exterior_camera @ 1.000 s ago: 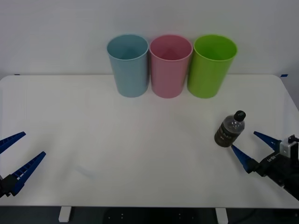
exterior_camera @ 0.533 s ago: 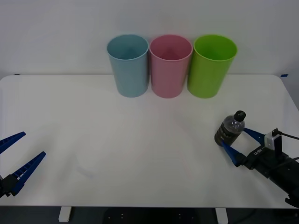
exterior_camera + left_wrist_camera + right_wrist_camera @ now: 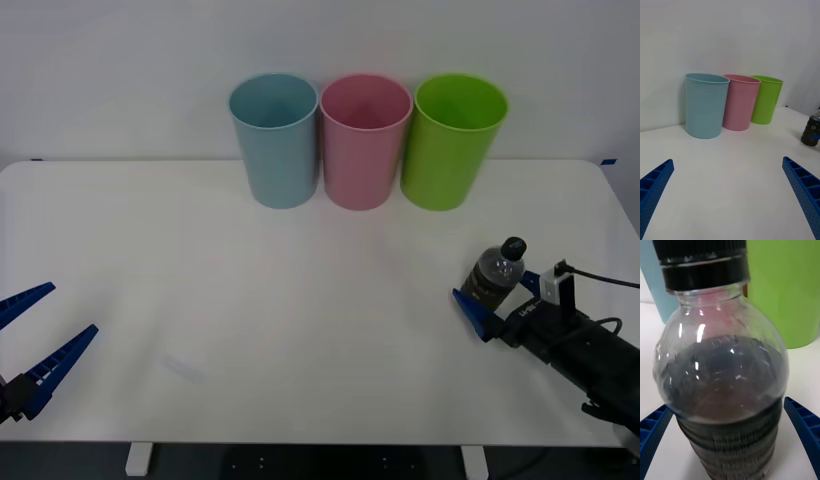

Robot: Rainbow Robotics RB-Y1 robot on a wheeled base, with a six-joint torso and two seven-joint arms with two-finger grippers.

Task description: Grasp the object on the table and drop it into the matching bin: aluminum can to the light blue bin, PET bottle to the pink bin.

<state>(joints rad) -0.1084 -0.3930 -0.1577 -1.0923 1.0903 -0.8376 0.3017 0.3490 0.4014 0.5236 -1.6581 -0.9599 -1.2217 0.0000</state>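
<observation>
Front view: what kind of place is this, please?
Probably a lab or test bench for sorting: a bare white table against a plain wall, the light blue bin, the pink bin and a green bin in a row.

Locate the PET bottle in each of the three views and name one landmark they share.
Front view: the PET bottle stands upright near the table's right edge, between the open fingers of the right gripper.
Right wrist view: the bottle stands close up at centre between that gripper's fingers.
Left wrist view: it is small at the right edge.
Shared landmark: the lime green bin.
</observation>
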